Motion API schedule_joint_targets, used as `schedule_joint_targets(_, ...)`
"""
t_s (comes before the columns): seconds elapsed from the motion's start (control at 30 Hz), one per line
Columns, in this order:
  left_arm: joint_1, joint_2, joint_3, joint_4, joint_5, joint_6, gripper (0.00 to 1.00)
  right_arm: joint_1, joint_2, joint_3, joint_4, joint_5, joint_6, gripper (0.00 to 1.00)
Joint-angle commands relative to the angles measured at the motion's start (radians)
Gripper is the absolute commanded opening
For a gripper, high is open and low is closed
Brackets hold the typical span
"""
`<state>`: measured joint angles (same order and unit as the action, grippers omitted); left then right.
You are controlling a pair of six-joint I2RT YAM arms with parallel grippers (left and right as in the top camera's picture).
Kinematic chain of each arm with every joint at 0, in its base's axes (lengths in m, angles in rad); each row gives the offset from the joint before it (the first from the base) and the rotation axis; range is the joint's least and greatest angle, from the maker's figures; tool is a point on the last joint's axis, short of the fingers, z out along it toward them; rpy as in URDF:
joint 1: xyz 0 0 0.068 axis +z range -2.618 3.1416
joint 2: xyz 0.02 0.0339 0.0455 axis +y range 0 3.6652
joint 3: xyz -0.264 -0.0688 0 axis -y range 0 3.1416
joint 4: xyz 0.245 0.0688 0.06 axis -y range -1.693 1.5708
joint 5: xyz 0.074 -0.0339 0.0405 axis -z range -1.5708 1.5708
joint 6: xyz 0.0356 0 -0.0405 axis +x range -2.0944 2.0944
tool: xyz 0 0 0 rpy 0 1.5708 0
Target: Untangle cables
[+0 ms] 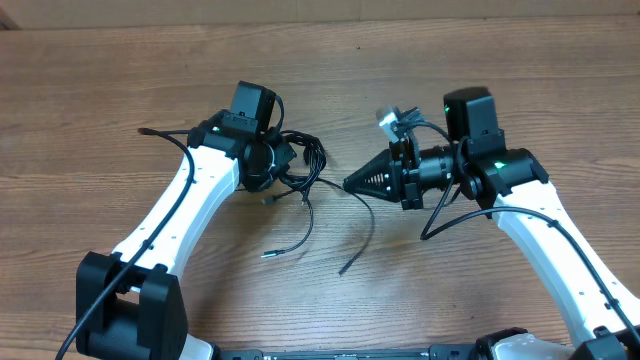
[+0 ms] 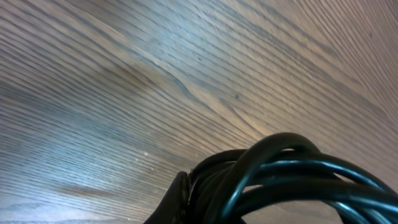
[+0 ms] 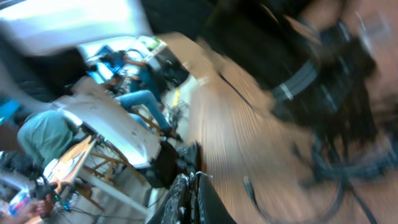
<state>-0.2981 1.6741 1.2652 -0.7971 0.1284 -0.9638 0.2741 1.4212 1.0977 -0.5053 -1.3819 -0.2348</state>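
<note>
Wooden table [image 1: 100,80] shows open grain along its far edge and front left corner. Left gripper [image 1: 275,160] sits over the cables [image 1: 305,158], bundled at centre; it is shut. Right gripper [image 1: 352,183] is pinched to a point above 1 strand, and 2 loose ends trail toward the front.

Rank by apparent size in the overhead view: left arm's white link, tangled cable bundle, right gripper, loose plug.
1. left arm's white link
2. cable bundle and right gripper, about alike, so tied
3. loose plug
</note>
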Motion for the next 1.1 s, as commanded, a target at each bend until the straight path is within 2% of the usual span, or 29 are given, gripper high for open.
schedule_joint_targets(0.0, 0.010, -0.005, 0.019, 0.008, -0.034, 0.023, 0.04, -0.017, -0.035, 0.023, 0.098, -0.163, -0.001, 0.04)
schedule_joint_targets(0.1, 0.010, 0.001, 0.019, 0.011, -0.019, 0.101, 0.05, -0.019, -0.035, 0.023, 0.161, -0.167, 0.002, 0.04)
schedule_joint_targets(0.13, 0.010, 0.004, 0.019, 0.012, -0.010, 0.127, 0.04, -0.019, -0.035, 0.023, 0.168, -0.159, 0.002, 0.07)
schedule_joint_targets(0.23, 0.010, 0.007, 0.019, 0.035, 0.043, 0.253, 0.04, -0.019, -0.035, 0.023, 0.132, -0.023, 0.002, 0.26)
schedule_joint_targets(0.3, 0.010, 0.007, 0.019, 0.066, 0.110, 0.370, 0.04, -0.017, -0.034, 0.023, 0.071, 0.206, 0.002, 0.45)
schedule_joint_targets(0.43, 0.010, 0.007, 0.019, 0.097, 0.159, 0.568, 0.04, -0.012, -0.029, 0.023, -0.006, 0.581, 0.002, 0.63)
schedule_joint_targets(0.5, 0.010, 0.007, 0.019, 0.097, 0.160, 0.652, 0.04, -0.012, -0.024, 0.023, -0.015, 0.669, 0.003, 0.71)
schedule_joint_targets(0.63, 0.007, 0.007, 0.019, 0.101, 0.161, 0.695, 0.04, -0.007, -0.002, 0.023, -0.023, 0.695, 0.030, 0.73)
schedule_joint_targets(0.83, -0.040, 0.007, 0.019, 0.131, 0.143, 0.690, 0.04, 0.093, 0.068, 0.023, -0.029, 0.806, 0.101, 0.69)
schedule_joint_targets(1.0, -0.109, 0.007, 0.019, 0.141, -0.024, 0.668, 0.04, 0.177, 0.082, 0.023, -0.023, 0.853, 0.109, 0.69)
schedule_joint_targets(1.03, -0.123, 0.007, 0.019, 0.140, -0.053, 0.667, 0.04, 0.184, 0.082, 0.023, -0.023, 0.882, 0.126, 0.67)
schedule_joint_targets(1.07, -0.137, 0.007, 0.019, 0.140, -0.072, 0.667, 0.04, 0.190, 0.082, 0.023, -0.026, 0.917, 0.151, 0.62)
